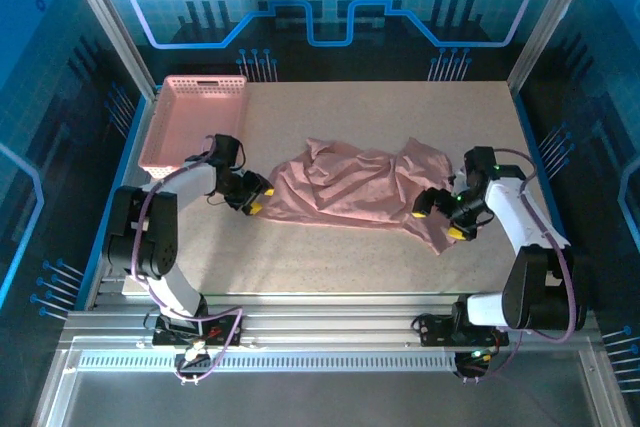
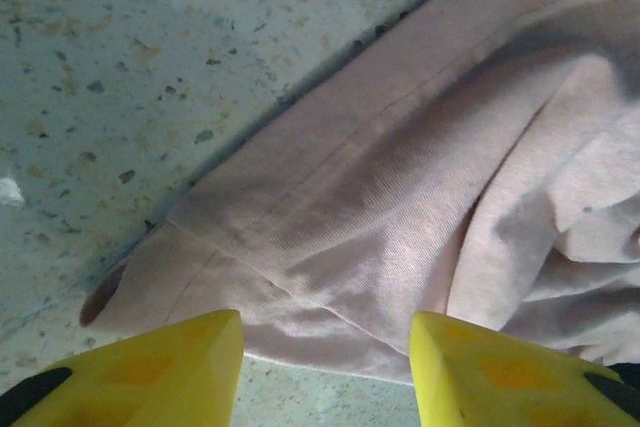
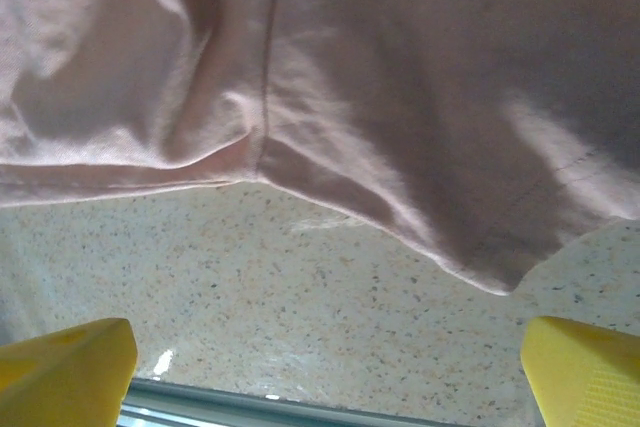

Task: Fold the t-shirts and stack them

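One dusty-pink t-shirt [image 1: 355, 187] lies crumpled and spread across the middle of the table. My left gripper [image 1: 255, 197] is at its left edge. In the left wrist view the yellow fingertips [image 2: 170, 367] stand apart, and the t-shirt's [image 2: 400, 177] hemmed edge lies slack in the gap without being pinched. My right gripper [image 1: 445, 217] is at the shirt's lower right corner, its jaws wide open. In the right wrist view the right gripper [image 3: 330, 377] has bare table between its fingers, with the t-shirt's [image 3: 400, 97] edge just beyond them.
A pink plastic lattice basket [image 1: 195, 122] stands at the table's far left, behind the left arm. The speckled tabletop [image 1: 340, 257] lies bare in front of the shirt. The table's near edge rail [image 3: 300, 412] runs close under the right gripper.
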Motion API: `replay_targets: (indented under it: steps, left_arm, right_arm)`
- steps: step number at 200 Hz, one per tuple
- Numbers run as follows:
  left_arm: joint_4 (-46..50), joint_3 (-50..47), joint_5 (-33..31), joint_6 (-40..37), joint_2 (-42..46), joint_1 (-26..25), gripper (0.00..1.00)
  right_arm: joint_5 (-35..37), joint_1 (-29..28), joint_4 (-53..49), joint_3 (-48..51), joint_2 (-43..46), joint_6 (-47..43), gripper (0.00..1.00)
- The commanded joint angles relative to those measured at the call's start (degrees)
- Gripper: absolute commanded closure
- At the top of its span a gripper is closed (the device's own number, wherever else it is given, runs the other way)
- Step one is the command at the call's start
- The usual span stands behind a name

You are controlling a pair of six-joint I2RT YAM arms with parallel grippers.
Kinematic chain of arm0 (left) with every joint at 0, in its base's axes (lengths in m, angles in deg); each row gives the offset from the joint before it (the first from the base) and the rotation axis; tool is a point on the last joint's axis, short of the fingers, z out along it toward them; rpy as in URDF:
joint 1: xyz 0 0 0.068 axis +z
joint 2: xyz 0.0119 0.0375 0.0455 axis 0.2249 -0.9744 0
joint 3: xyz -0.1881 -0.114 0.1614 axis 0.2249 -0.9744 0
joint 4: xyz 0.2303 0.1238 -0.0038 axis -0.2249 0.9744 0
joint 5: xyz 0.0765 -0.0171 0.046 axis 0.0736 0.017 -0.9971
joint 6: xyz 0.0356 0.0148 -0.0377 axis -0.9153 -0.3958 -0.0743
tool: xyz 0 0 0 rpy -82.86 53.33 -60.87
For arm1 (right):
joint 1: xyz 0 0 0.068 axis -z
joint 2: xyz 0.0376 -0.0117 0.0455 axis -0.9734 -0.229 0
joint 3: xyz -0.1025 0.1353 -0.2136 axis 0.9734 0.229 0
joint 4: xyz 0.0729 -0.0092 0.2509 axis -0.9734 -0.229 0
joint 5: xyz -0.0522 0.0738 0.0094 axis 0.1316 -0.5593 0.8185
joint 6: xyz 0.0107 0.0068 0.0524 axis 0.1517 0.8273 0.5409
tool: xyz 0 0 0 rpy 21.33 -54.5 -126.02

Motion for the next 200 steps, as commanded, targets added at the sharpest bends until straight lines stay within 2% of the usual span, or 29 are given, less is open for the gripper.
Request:
replay_targets:
  steps: [1, 39, 61, 91, 112, 153, 200]
  left_arm:
    - [-1.24, -1.45, 1.25, 1.18, -2.0, 0.53, 0.53]
    - [-3.27, -1.67, 1.03, 1.36, -4.68, 0.42, 0.59]
    - [-4.6, -1.37, 0.73, 1.45, -6.76, 0.34, 0.66]
    - [-5.86, -0.57, 0.95, 1.37, -8.7, 0.25, 0.84]
    - [-4.9, -0.39, 1.29, 0.75, -6.73, 0.07, 0.95]
    - [0.73, 1.13, -0.6, -3.04, 3.14, -0.02, 0.98]
    - [1.58, 4.41, 1.48, -3.73, 7.56, -0.84, 1.0]
  right_arm:
    - [-1.17, 2.97, 1.06, 1.76, 1.42, 1.34, 0.0]
    - [-1.52, 7.94, 1.83, 4.16, 2.52, 1.7, 0.0]
    - [-2.01, 10.93, 2.56, 5.06, 2.52, 1.53, 0.0]
    - [-2.52, 14.26, 3.37, 5.8, 2.25, 1.11, 0.01]
    - [-1.57, 16.17, 2.65, 5.65, 2.66, 0.73, 0.02]
    - [-1.31, 20.25, 3.07, 6.31, 3.86, 2.02, 0.04]
    - [-1.3, 22.74, 8.46, 6.77, -1.7, 3.37, 0.16]
